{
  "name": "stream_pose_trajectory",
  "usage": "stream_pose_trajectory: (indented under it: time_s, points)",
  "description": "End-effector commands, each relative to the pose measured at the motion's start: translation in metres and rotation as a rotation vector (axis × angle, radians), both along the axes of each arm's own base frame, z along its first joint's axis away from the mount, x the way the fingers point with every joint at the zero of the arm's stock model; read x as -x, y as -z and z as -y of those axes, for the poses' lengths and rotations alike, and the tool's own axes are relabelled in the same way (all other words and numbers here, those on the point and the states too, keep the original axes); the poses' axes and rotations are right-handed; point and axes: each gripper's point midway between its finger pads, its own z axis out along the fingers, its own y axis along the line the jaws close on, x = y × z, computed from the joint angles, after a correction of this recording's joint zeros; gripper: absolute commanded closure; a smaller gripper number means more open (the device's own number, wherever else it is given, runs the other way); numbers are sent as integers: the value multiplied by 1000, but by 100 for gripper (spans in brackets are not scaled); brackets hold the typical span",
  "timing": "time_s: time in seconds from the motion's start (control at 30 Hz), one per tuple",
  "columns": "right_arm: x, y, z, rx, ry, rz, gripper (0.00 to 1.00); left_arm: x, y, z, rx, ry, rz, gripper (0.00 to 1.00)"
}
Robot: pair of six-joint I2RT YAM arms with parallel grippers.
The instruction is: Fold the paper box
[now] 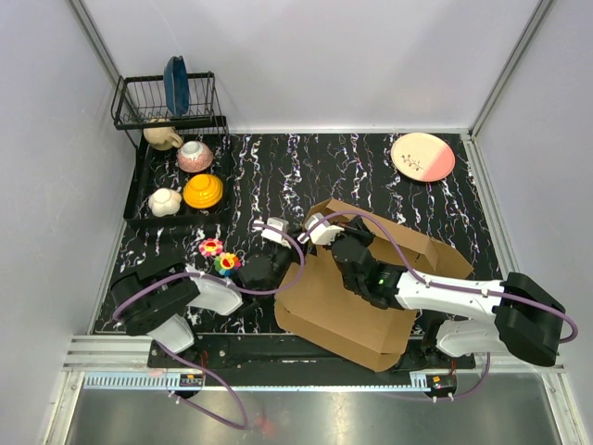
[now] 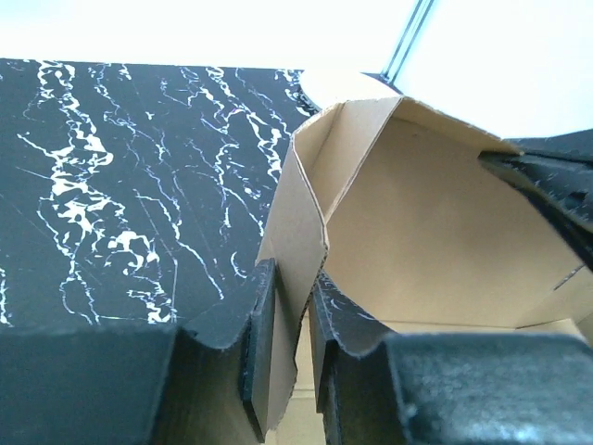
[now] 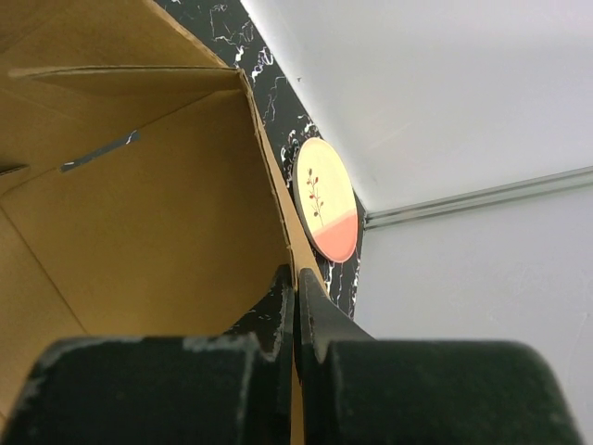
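The paper box (image 1: pixel 338 301) is a big brown cardboard blank lying in the middle of the table, its far walls partly raised. My left gripper (image 1: pixel 275 232) is at the box's left corner. In the left wrist view a raised flap of the box (image 2: pixel 301 213) stands between the fingers of that gripper (image 2: pixel 292 273). It lies against the left pad and a narrow gap shows at the right one, so the jaws are slightly open. My right gripper (image 1: pixel 320 230) sits just beside it at the far wall. In the right wrist view this gripper (image 3: pixel 296 273) is shut on the top edge of a box wall (image 3: pixel 139 213).
A black dish rack (image 1: pixel 167 102) holds a blue plate (image 1: pixel 176 85) at the back left. In front of it are an orange bowl (image 1: pixel 203 192), a pink bowl (image 1: pixel 195 156) and white cups. A pink plate (image 1: pixel 422 156) lies back right. Small flower toys (image 1: pixel 219 254) sit left of the box.
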Motion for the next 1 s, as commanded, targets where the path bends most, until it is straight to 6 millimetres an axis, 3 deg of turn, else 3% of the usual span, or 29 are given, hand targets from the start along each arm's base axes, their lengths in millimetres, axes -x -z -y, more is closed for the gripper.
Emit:
stream_pose_trajectory:
  time_s: [0.0, 0.27, 0.57, 0.7, 0.73, 0.83, 0.97]
  points:
    - [0, 2, -7, -65, -7, 7, 100, 12, -84, -1, 356, 35, 131, 77]
    - [7, 13, -8, -32, -27, -28, 100, 19, -69, 14, 399, 89, 91, 83]
    - [16, 28, -9, 0, -44, -82, 100, 24, -61, 23, 414, 137, 55, 77]
    - [17, 35, -9, -12, -41, -88, 100, 30, -63, 33, 413, 197, 58, 64]
    - [17, 37, -9, -12, -38, -90, 100, 30, -63, 31, 414, 191, 57, 54]
    - [16, 38, -8, -7, -34, -91, 100, 28, -59, 16, 392, 143, 63, 43]
    - [17, 37, -7, -13, -35, -89, 100, 31, -61, -5, 357, 95, 93, 37]
